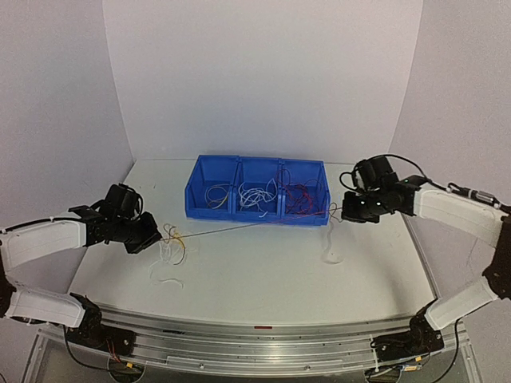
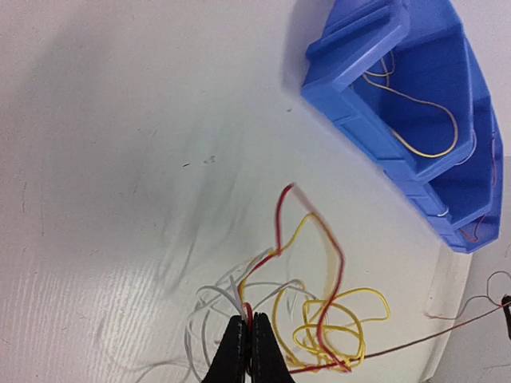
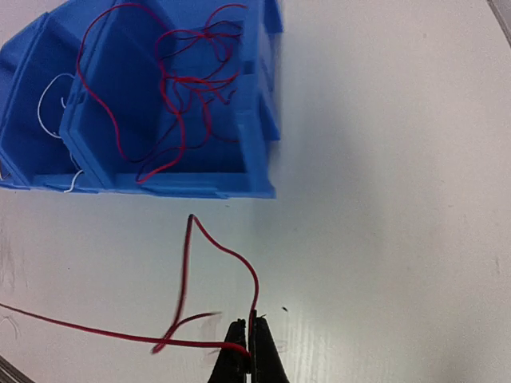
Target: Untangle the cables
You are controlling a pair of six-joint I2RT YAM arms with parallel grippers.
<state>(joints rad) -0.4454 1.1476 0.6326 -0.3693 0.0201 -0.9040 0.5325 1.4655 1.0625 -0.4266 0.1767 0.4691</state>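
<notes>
Left gripper [image 2: 247,323] fingers [image 2: 233,351] are clenched on the root of the tangle [image 2: 319,327], pinching white and red strands where they converge. Right gripper [image 3: 243,329] fingers are clenched on one red cable [image 3: 255,287] close to a looped end.

Judged purpose: the left gripper anchors the knot of cables while the right gripper draws a single strand out of it. This accounts for the two grippers sitting well apart, at opposite sides of the bench [image 1: 263,279].

Between them the red cable runs nearly straight. Its long axis lies left to right across the bench and passes just in front of the blue bin [image 1: 239,209]; contact with the bin cannot be determined. Its tangled end points to the left gripper, its looped end to the right.

Yellow, white and red loops hang bunched above the bench from the left fingers. Other cables lie in the bin: yellow-tan in the left compartment, white in the centre, red in the right.
</notes>
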